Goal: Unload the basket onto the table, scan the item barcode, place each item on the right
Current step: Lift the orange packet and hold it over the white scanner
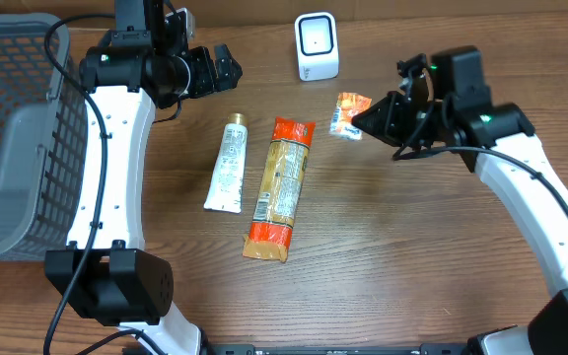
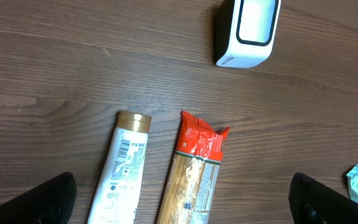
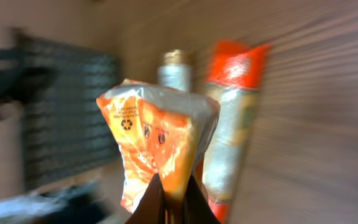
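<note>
While the right gripper (image 1: 363, 121) pinches a small orange packet (image 1: 347, 112) by one edge, the packet sits just to the right of and a bit below the white scanner (image 1: 317, 46) in the view from above. It does not touch the wooden table (image 1: 402, 256). In the right wrist view the packet is crinkly, orange and white, with the dark fingertips (image 3: 166, 208) pressed tight on its bottom edge. The left gripper (image 1: 217, 69) has its fingers spread wide with nothing between them. It hangs over the table to the left of the scanner. Near it lie a white tube (image 1: 228, 164) with a gold cap and a long bag of pasta (image 1: 280, 187) with orange ends, side by side. A grey basket (image 1: 18, 128) sits at the far left.
</note>
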Available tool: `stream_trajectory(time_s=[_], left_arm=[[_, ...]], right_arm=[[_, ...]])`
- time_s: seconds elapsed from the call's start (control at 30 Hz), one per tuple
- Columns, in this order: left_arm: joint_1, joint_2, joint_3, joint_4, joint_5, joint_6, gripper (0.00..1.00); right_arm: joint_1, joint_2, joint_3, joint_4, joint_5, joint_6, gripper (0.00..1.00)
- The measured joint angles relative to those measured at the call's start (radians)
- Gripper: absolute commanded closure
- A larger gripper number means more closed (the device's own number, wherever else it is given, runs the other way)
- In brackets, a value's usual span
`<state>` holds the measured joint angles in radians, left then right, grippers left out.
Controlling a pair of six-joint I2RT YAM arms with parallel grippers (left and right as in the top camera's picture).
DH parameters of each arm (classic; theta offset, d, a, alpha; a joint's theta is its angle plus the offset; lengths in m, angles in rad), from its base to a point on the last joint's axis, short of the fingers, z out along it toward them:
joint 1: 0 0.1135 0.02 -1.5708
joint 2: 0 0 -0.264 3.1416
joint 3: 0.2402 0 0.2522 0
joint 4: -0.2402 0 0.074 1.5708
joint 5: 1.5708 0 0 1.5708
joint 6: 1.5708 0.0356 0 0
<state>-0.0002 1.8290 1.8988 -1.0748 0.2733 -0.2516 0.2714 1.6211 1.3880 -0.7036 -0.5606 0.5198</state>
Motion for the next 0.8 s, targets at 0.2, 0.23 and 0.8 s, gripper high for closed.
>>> stream_trajectory(time_s=[0.2, 0.23, 0.8], left_arm=[[0.000, 0.000, 0.000, -0.002, 0.000, 0.000, 0.00], [0.000, 0.000, 0.000, -0.001, 0.000, 0.000, 0.00], [0.000, 0.000, 0.000, -0.002, 0.000, 0.000, 0.00]], right_arm=[[0.055, 0.163, 0.419, -0.155, 0.404, -0.180, 0.96], [0.060, 0.197, 0.483, -0.154, 0.451, -0.203, 0.96], [0.231, 0.782, 0.687, 0.607, 1.030, -1.079, 0.96]])
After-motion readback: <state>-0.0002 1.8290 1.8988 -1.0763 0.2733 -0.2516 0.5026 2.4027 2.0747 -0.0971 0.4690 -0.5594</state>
